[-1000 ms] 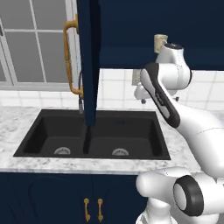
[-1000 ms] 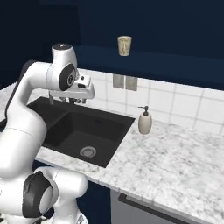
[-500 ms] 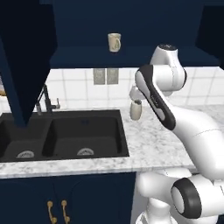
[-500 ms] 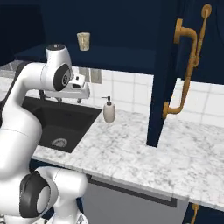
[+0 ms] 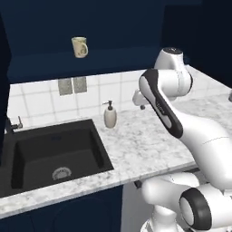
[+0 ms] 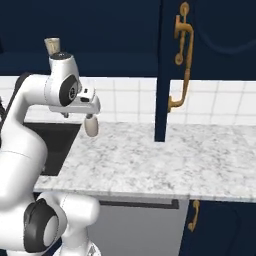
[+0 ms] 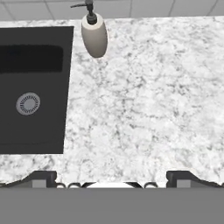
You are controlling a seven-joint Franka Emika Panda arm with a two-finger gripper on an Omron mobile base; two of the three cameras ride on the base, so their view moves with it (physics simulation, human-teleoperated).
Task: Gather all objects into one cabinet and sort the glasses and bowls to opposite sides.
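No readable text, labels, brands or numbers anywhere.

A cream, mottled mug (image 5: 79, 46) is seen upright against the dark blue cabinet interior. Its loop handle is turned to the right in the left base view.

- The marble counter (image 7: 144, 100) lies bare to the right of the black sink (image 7: 30, 87), giving open room below the gripper (image 7: 112, 177), whose jaws stand wide apart.
- The soap bottle (image 7: 94, 33) stands near the sink's far corner, against the tiled wall.
- An open cabinet door (image 6: 172, 70) hangs over the counter, blocking passage rightward.
- The mug (image 5: 79, 46) sits alone inside the dark cabinet, with room on both sides.
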